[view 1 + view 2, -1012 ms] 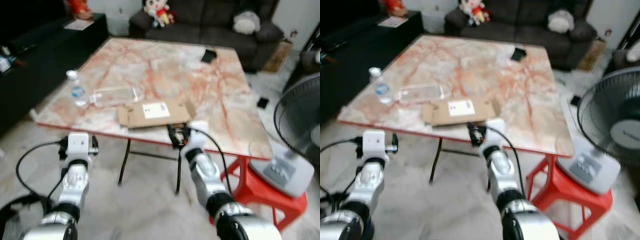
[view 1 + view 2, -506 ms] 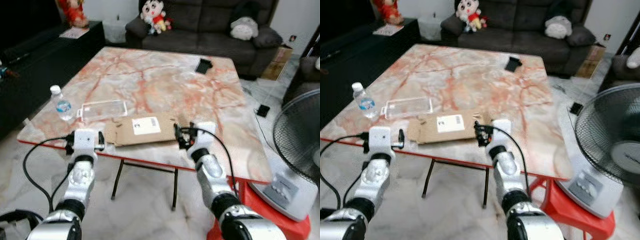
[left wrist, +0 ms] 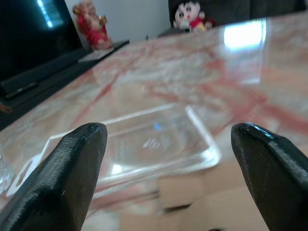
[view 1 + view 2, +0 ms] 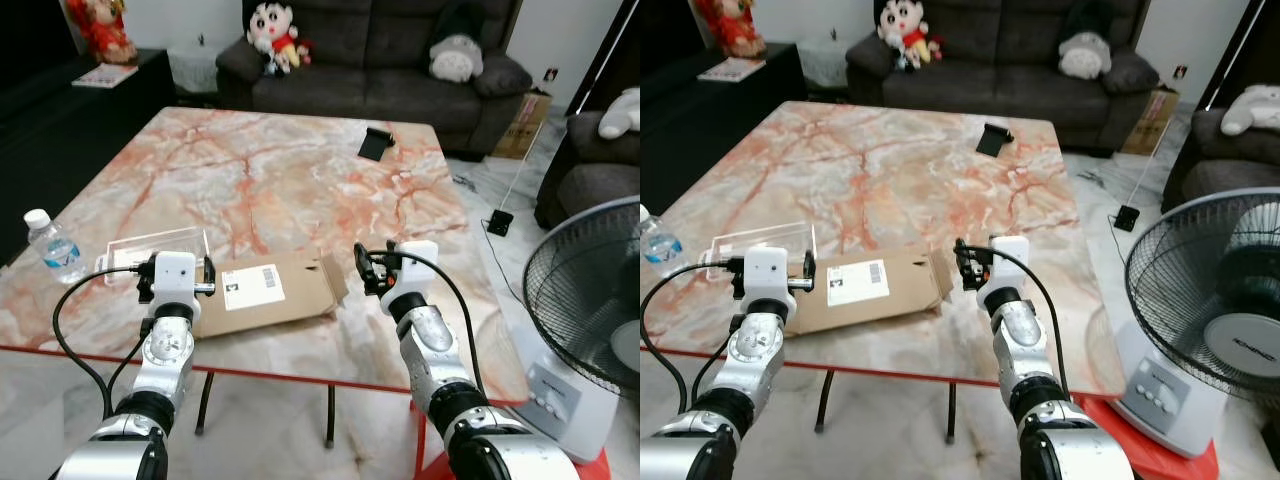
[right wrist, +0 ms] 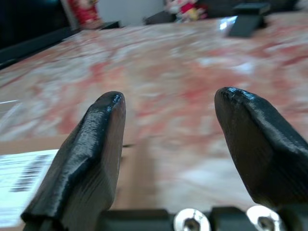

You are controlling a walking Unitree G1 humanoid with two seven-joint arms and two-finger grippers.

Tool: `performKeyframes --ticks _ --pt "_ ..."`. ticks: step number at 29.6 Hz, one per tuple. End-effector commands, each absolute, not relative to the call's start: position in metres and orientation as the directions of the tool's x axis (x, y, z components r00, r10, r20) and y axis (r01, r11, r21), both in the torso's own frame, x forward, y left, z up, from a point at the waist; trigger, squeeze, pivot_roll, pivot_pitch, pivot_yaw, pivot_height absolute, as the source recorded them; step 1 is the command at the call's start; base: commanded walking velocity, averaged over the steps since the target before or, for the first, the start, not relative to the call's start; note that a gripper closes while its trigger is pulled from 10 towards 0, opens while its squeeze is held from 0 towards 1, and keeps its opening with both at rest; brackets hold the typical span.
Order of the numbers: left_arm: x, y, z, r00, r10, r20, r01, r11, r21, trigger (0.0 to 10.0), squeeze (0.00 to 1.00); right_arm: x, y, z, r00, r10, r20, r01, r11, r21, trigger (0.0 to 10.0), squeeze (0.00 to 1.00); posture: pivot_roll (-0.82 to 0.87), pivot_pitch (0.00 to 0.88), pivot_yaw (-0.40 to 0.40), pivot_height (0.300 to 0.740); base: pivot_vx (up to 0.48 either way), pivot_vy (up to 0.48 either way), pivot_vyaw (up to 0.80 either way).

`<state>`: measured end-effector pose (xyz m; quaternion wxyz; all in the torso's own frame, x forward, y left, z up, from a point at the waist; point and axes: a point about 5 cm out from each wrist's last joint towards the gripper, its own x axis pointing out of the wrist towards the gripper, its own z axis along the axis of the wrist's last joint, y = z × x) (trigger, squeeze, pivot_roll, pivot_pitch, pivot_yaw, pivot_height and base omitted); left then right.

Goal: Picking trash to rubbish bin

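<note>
Flattened brown cardboard with a white label [image 4: 265, 295] is lying near the marble tabletop's [image 4: 290, 170] front edge; we are holding our left claw [image 3: 163, 159] and right claw [image 5: 168, 130] released at either end.

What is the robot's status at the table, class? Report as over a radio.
Left gripper open over clear tray. Right gripper open at flattened cardboard edge. Nothing held. Water bottle beside tray.

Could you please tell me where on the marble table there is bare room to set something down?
The table is bare across its middle, between the flattened cardboard and the black phone stand, and along its right edge. It is crowded near the front left: water bottle, clear plastic tray, cardboard, and the open left gripper.
</note>
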<state>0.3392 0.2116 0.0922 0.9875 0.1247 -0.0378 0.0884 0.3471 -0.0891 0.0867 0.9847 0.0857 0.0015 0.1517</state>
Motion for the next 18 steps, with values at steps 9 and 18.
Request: performKeyframes --ticks 9,18 --pt "0.34 0.189 0.082 1.0 -0.017 0.013 0.012 0.957 0.291 10.0 0.0 0.349 -0.094 0.086 0.962 0.273 0.006 -0.265 0.928 0.262 10.0 0.0 0.06 0.0 -0.045 0.74 0.0 0.0 0.0" --pt "0.337 0.187 0.073 0.998 -0.036 -0.052 0.05 0.947 0.316 10.0 0.0 0.347 -0.108 0.071 0.959 0.253 -0.13 -0.181 0.895 0.407 10.0 0.0 0.04 0.0 -0.047 0.74 0.0 0.0 0.0"
